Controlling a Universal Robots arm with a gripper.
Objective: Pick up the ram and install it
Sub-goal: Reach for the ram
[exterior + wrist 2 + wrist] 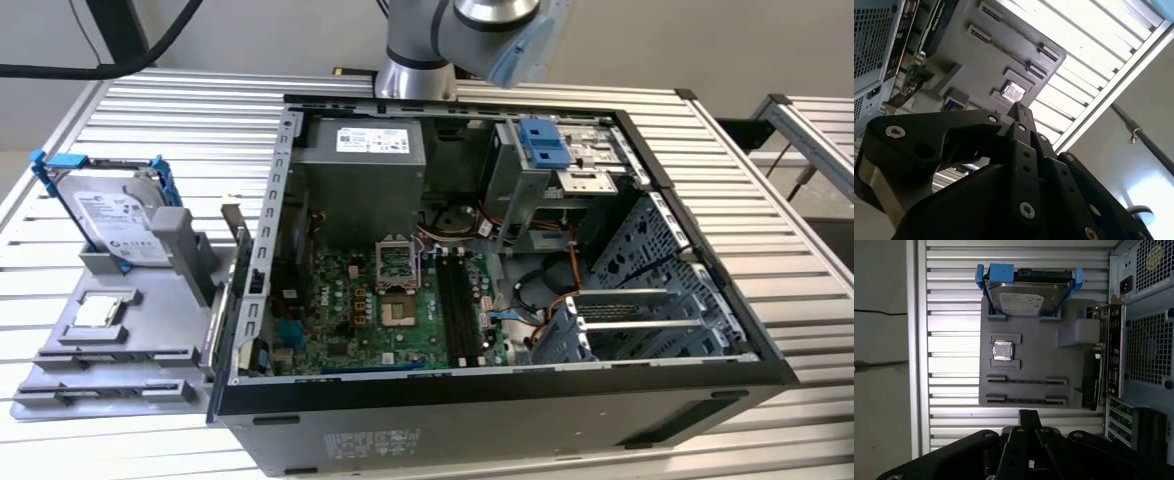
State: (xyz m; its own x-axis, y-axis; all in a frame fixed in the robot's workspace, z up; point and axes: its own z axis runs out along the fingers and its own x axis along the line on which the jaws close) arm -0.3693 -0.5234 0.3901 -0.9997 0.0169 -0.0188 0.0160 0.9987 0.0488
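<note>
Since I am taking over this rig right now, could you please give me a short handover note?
Tool: shut, holding nothing, well above the gray fixture tray beside the open computer case.
Ram: I cannot pick it out for certain; the tray's two long holders show thin lines between their end brackets.
Done: no grasp shows.
Left: pick up the ram and seat it in a motherboard slot.

High exterior — wrist views facing holder
</note>
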